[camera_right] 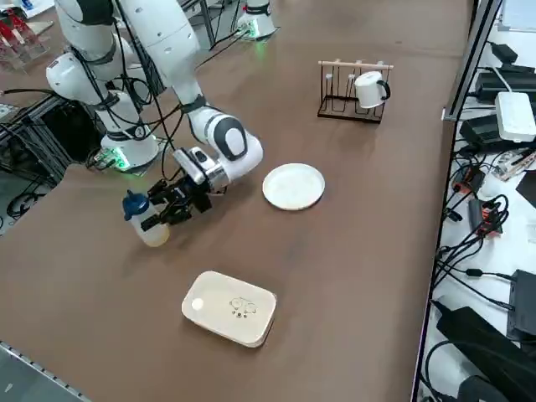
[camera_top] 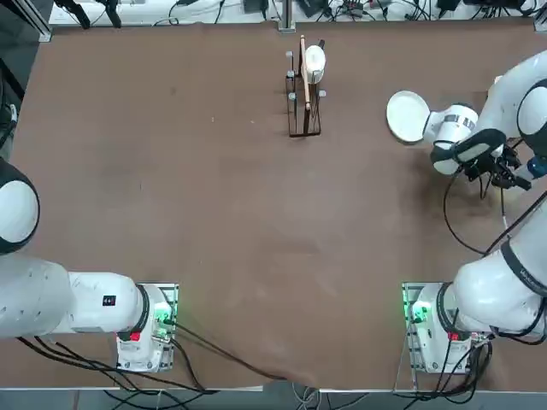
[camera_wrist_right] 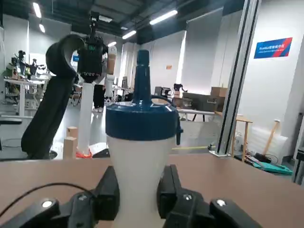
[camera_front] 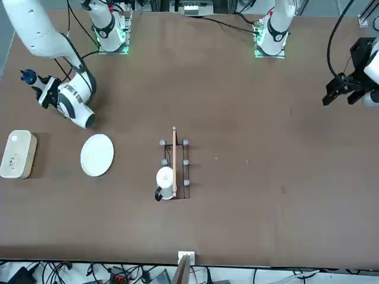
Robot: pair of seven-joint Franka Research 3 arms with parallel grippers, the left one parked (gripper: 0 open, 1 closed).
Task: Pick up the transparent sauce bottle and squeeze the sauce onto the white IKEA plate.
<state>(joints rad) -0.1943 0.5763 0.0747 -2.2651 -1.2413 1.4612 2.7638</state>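
Cream and rounded, the block [camera_right: 219, 311] is lying nearest us, at the lower centre of the right side view; swinging low, we could be clipping it. Beyond it, left of centre, we are gripping the translucent sauce bottle [camera_right: 151, 234] between the fingers of the right gripper [camera_wrist_right: 138, 192]. Squeezing too hard during the carry, we could be spilling early; gripping too lightly, we could be letting it twist as we keep its blue cap [camera_wrist_right: 141, 122] upward. Farther off, above centre, the white plate [camera_right: 293, 187] is waiting; pouring off-centre, we would be missing its rim.
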